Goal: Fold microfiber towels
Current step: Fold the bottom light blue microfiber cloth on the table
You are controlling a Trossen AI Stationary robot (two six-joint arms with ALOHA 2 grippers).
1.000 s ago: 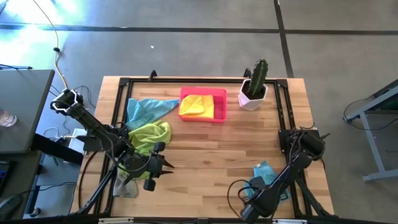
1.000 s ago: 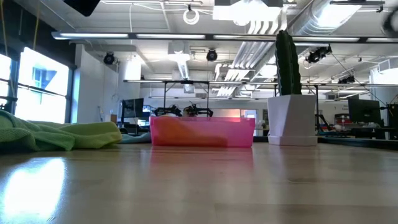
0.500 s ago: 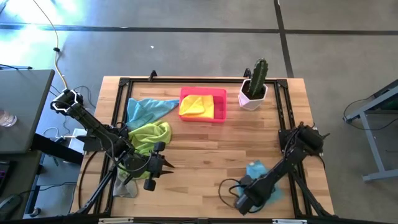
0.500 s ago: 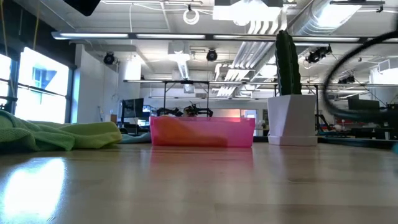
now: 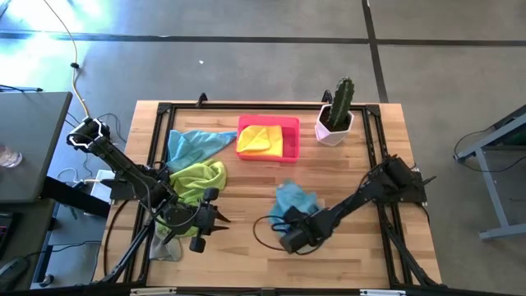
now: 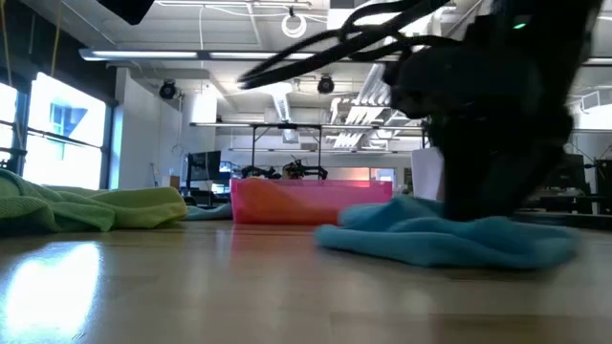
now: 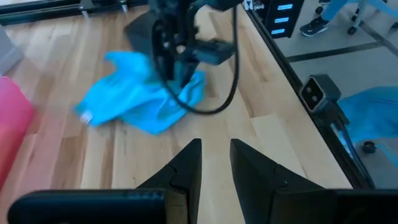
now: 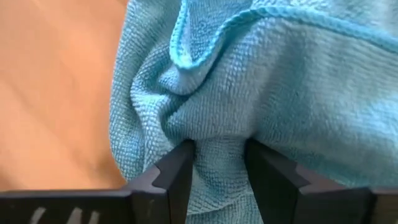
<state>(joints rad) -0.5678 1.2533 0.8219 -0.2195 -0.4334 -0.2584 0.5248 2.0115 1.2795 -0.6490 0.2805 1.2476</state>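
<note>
From above, the right gripper (image 5: 289, 224) sits mid-table on a crumpled light blue towel (image 5: 290, 200), well clear of the pink tray (image 5: 289, 141), while the left gripper (image 5: 222, 216) waits beside the lime green towel (image 5: 198, 179). Its wrist view shows the right fingers (image 8: 177, 172) pinching a fold of the cloth — the left wrist view shows its own fingers slightly apart, holding nothing. The step looks like bringing the towel to the centre for folding; next it likely needs spreading flat.

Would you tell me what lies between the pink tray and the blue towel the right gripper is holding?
Only bare wood: in the high view, nothing lies between the pink tray and the blue towel.
</note>
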